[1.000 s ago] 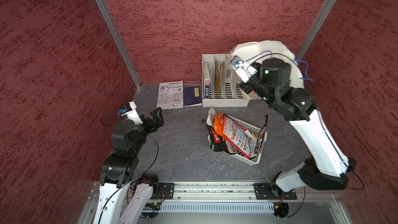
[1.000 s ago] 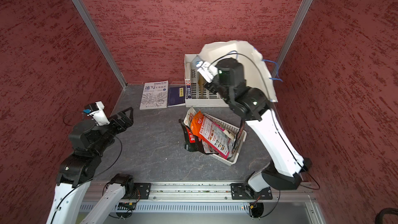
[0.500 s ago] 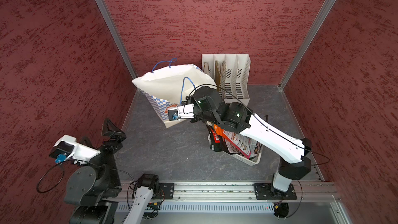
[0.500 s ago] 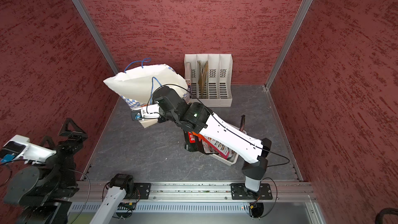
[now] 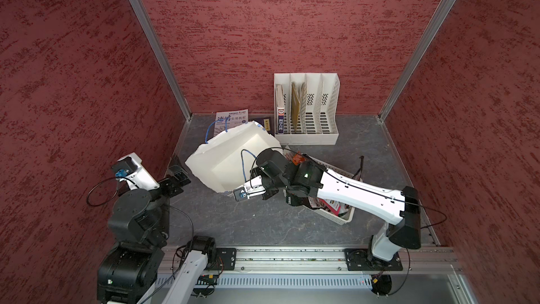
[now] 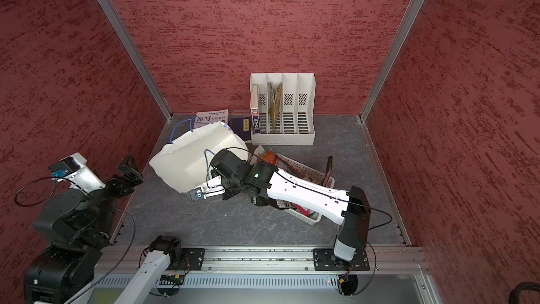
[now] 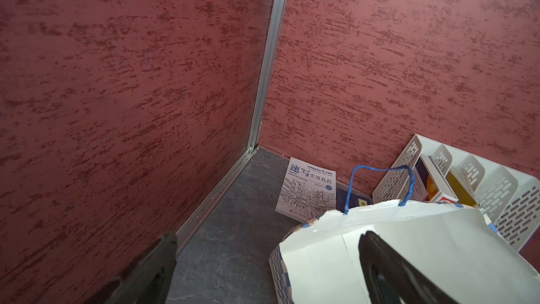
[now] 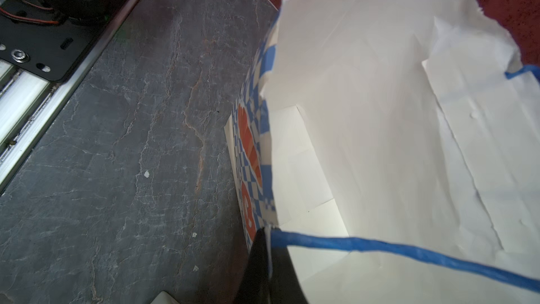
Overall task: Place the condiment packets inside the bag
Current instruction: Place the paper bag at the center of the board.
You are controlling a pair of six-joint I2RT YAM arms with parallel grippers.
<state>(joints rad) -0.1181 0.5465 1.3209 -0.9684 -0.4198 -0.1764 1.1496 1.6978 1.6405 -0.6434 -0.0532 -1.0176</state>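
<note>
While the right gripper (image 8: 267, 261) is pinched shut on the near rim of the paper carrier bag (image 5: 233, 153), just beside the root of the blue cord handle (image 8: 409, 248), no packet is inside: the right wrist view shows the bag's floor bare. The bag stands mouth-up in front of the sketching book (image 5: 230, 116); whether its base sits flat cannot be told. The condiment packets (image 5: 327, 203) lie in the white perforated basket (image 5: 347, 218), beneath the right forearm. The left gripper (image 5: 178, 170) hangs wide open and empty, just beside the bag's left wall. Judgement: the step in hand is positioning the bag. Recommended: seat the base flat before release, draw the rim outward rather than downward, since the torn paper edge looks weak, and leave the handle clear of the mouth.
</note>
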